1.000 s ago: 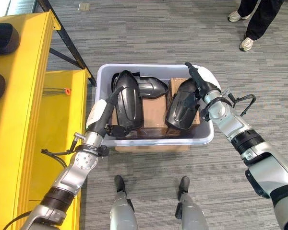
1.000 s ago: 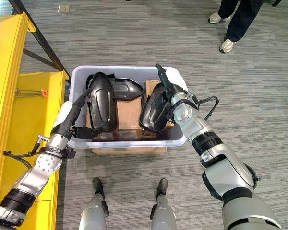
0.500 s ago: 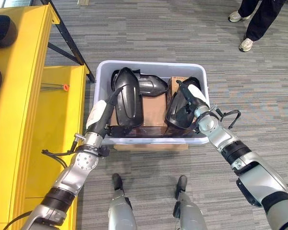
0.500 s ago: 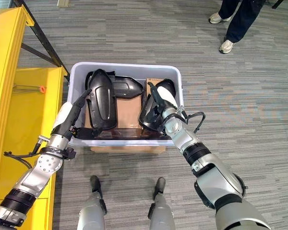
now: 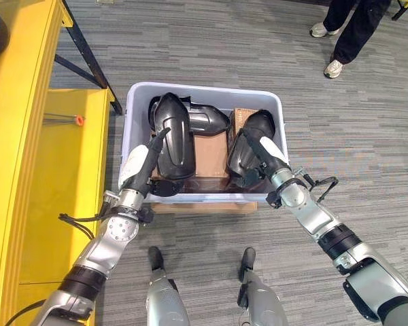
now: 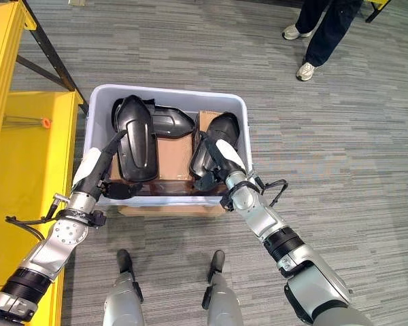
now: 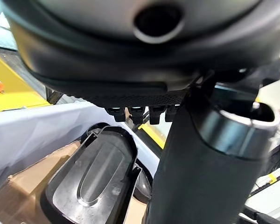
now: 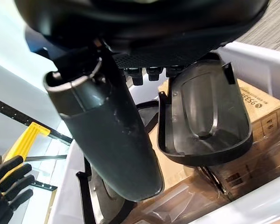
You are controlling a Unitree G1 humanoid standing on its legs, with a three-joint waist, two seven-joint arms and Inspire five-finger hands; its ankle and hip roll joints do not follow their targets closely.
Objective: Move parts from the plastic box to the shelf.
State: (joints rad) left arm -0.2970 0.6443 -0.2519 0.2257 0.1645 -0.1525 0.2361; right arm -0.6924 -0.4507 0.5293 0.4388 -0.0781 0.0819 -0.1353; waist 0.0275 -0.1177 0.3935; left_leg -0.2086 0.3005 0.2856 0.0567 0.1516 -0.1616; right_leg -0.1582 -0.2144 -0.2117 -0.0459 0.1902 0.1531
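Both the left hand [image 5: 137,170] and right hand [image 5: 267,153] reach open-fingered into the plastic box [image 5: 134,129], where the rigid, glossy black parts [image 5: 173,136] look light but slippery, best gripped at their rims.

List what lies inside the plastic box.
Three black moulded parts over brown cardboard in the plastic box; what lies under the cardboard is covered.

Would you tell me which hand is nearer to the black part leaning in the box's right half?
Right. The right hand hovers over that black part; the left hand is across the plastic box.
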